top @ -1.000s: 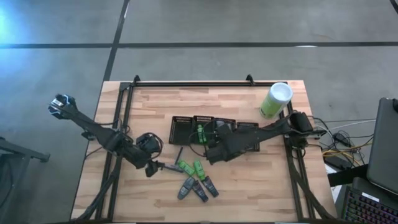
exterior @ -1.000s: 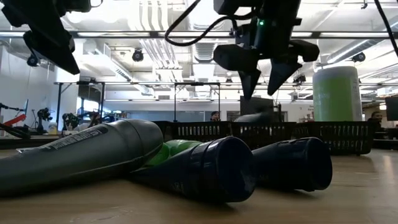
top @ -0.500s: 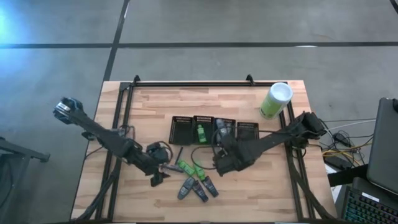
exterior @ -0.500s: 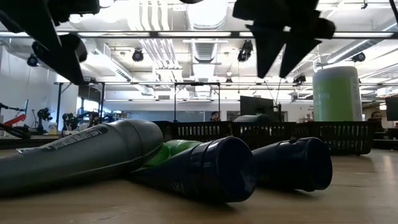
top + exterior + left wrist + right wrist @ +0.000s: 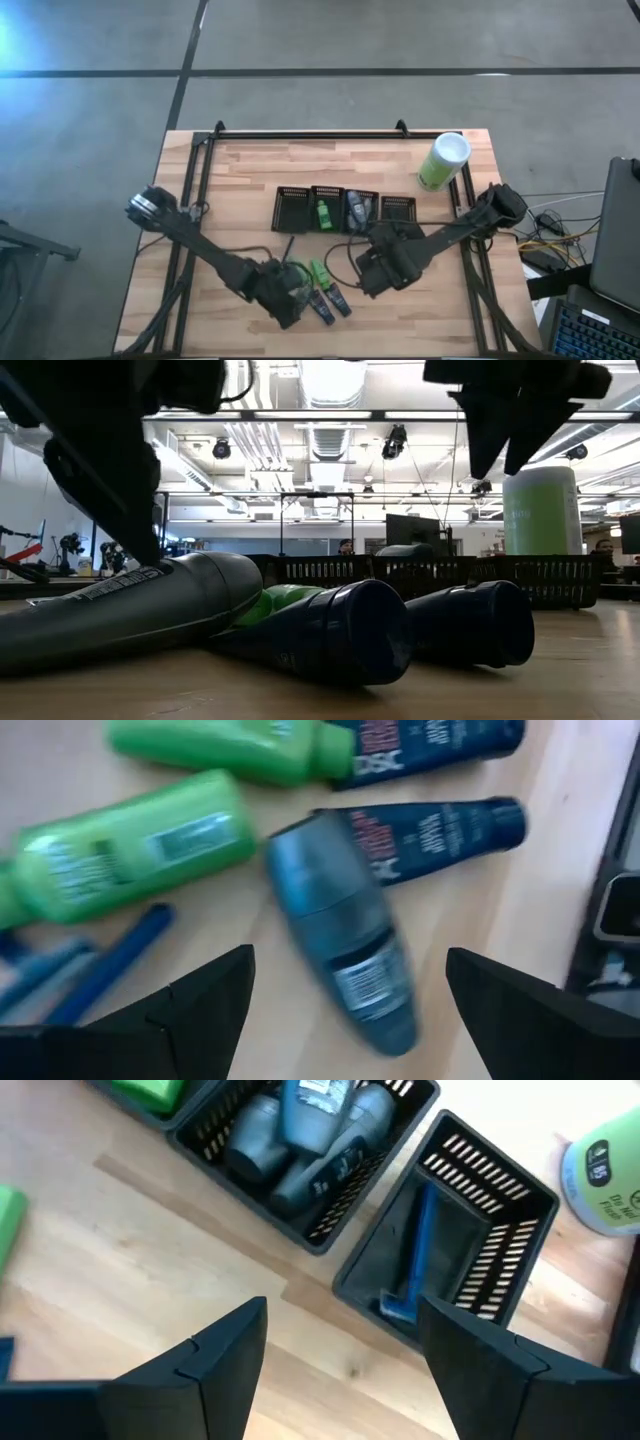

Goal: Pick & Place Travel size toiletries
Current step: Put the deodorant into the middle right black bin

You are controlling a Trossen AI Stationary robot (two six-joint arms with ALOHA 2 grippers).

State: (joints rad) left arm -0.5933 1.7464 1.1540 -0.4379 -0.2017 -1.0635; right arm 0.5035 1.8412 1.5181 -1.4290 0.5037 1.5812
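Several toiletries lie on their sides near the table's front: a grey tube point(image 5: 345, 960), two green tubes point(image 5: 130, 845), two navy tubes point(image 5: 430, 830) and blue-handled razors point(image 5: 80, 970). My left gripper point(image 5: 348, 958) is open and low over this cluster point(image 5: 318, 290), with a finger on either side of the grey tube and a gap on both. My right gripper point(image 5: 343, 1305) is open and hovers above bare wood point(image 5: 372, 280), right of the cluster and in front of the black baskets. It holds nothing.
Four black mesh baskets point(image 5: 290, 208) stand in a row at mid-table. One holds a green item point(image 5: 323, 212), one grey tubes point(image 5: 300, 1130), and one a blue razor point(image 5: 418, 1260). A tall green canister with a white lid point(image 5: 443, 160) stands at the far right. Black rails run along the table's sides.
My left gripper has moved right and toward the near edge, coming down over the toiletry cluster and ending astride the grey tube. My right gripper has drawn back from over the baskets toward the near right and has risen. No toiletry has moved.
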